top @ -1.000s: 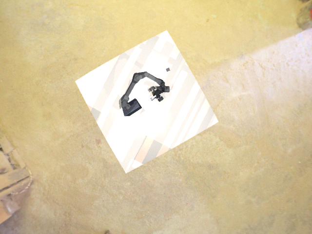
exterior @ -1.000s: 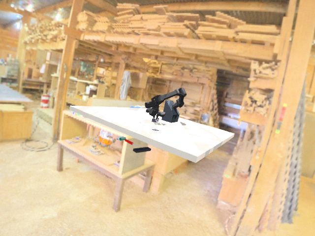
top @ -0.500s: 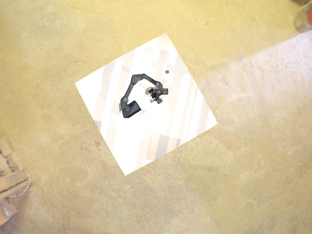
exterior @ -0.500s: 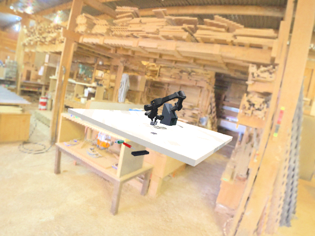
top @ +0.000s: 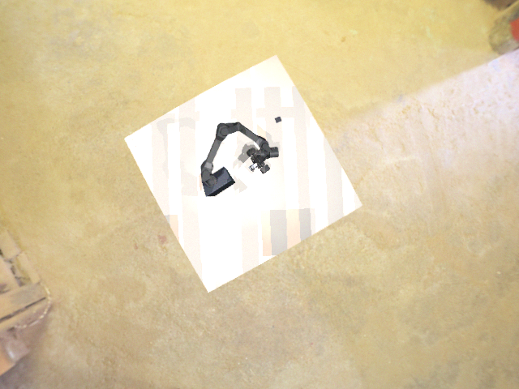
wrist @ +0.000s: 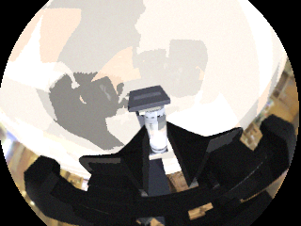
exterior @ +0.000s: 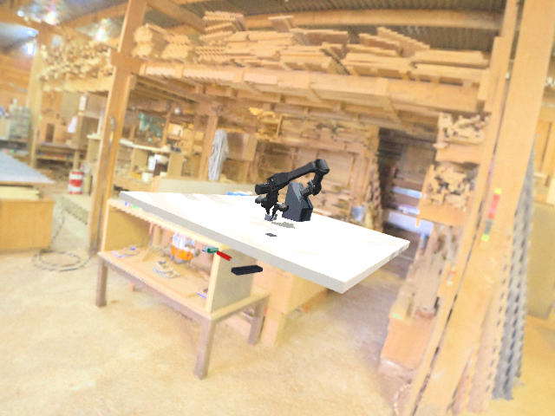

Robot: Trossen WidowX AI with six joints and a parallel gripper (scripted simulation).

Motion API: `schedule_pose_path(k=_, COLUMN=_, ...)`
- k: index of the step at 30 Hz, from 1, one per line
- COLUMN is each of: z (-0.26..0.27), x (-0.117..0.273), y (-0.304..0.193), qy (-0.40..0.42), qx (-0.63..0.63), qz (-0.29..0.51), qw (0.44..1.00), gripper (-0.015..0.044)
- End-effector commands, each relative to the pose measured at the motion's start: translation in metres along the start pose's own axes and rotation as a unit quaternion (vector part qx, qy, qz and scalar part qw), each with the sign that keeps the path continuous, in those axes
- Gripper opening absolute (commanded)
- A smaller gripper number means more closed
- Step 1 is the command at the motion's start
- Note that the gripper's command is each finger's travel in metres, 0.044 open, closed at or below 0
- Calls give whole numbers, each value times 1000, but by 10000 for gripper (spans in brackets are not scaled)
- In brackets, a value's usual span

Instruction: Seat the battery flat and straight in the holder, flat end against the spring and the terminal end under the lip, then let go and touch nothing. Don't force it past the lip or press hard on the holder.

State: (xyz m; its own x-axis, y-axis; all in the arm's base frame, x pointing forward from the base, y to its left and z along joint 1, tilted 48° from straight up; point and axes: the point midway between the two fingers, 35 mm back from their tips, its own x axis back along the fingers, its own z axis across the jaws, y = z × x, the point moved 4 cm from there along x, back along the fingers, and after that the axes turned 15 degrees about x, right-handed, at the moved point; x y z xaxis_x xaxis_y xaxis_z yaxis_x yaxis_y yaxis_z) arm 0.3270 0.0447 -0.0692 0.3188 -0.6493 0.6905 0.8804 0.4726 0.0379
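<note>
One tool [top: 254, 164] [exterior: 270, 217] [wrist: 156, 126], battery [wrist: 156, 132] partly hidden

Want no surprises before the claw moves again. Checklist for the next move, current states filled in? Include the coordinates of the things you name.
1. Claw [top: 253, 165] [exterior: 270, 217] [wrist: 156, 126] has the battery [wrist: 156, 133]: ok, between the fingers.
2. Battery flat and straight in holder: cannot tell, holder not clearly identifiable.
3. Flat end against spring: cannot tell, no spring discernible.
4. Terminal end under lip: cannot tell, no lip discernible.
5. Claw clear of small dark square [top: 277, 119] [exterior: 270, 234] on table: ok, visibly apart.
6. Battery released: not ok, claw shut on it.
</note>
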Motion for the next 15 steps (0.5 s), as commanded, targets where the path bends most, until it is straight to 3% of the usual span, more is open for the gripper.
schedule_pose_path(k=1, z=-3, x=0, y=3, qy=-11, qx=4, qz=-18, qw=1000, gripper=83)
schedule_pose_path(k=15, z=-1, x=-1, y=-1, qy=-18, qx=1, qz=-47, qw=999, gripper=83)
